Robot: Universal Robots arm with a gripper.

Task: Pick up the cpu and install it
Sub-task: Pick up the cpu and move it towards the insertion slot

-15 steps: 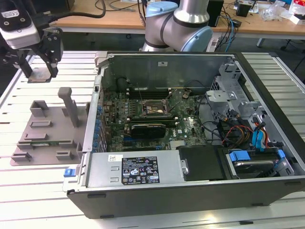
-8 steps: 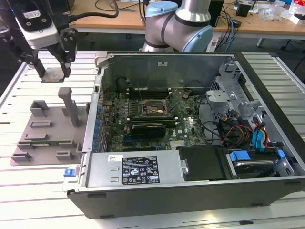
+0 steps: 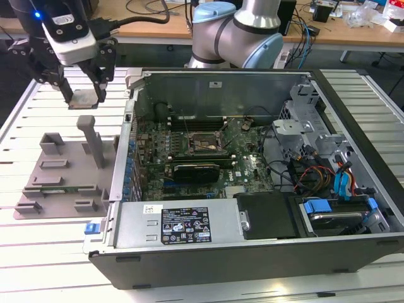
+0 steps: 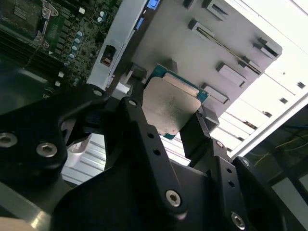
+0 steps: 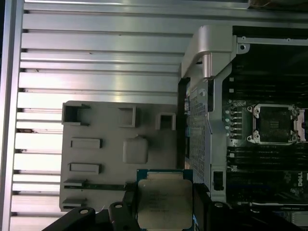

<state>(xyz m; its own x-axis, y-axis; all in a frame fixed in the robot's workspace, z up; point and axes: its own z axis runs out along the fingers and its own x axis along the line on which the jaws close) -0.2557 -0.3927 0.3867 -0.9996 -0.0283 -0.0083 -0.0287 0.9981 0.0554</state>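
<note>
**Pick-up done, installation outstanding**

On the slatted aluminium worktop (image 3: 38, 252), the open black computer case (image 3: 252, 252) stands with its framed socket (image 3: 203, 140) not yet reached. Above the grey plastic fixture plate (image 3: 63, 183) by the worktop's edge, the black claw (image 3: 83, 98) is clamped on the small silvery square cpu (image 4: 171, 108).

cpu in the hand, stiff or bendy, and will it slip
Probably stiff: the cpu looks flat though held only by its edges in the hand. Its smooth metal top looks slippery, so that edge grip may be marginal. Thin and small, so likely light.

Lab, slotted aluminium table (image 3: 44, 252), cable-strewn desk (image 3: 353, 35)
</note>
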